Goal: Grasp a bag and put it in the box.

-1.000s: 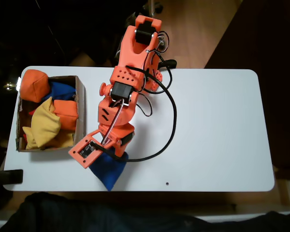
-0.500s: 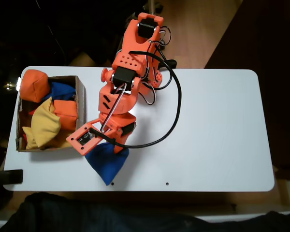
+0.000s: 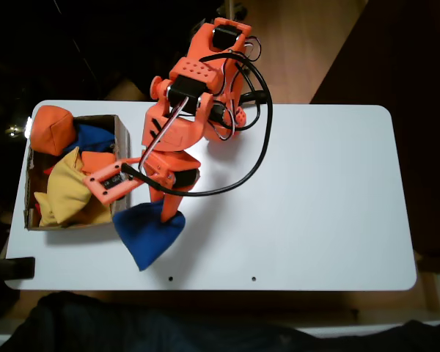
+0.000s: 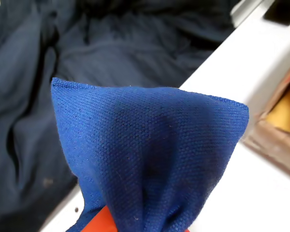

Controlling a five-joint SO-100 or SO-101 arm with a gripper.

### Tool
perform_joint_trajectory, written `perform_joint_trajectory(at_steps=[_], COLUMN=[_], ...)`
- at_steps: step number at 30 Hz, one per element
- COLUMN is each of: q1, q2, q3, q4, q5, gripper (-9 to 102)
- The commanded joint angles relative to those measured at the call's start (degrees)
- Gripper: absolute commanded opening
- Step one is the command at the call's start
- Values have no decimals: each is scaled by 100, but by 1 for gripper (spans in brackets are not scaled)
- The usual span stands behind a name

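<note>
Now the white bench [image 3: 330, 191] carries the shallow brown cardboard box [image 3: 122, 147] at its left in the fixed view. The orange gripper [image 3: 163, 213], clamped on the royal-blue fabric beanbag [image 3: 147, 233], has swung left since before, bringing it just beside the box.
</note>
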Motion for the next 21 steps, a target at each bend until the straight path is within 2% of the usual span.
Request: perform_joint_trajectory(at_steps=[1,21], q1=[158,1512], q2=[457,1046], q3=[-79,-141], q4=[9,-281], q5=[53,580], gripper=[0,0])
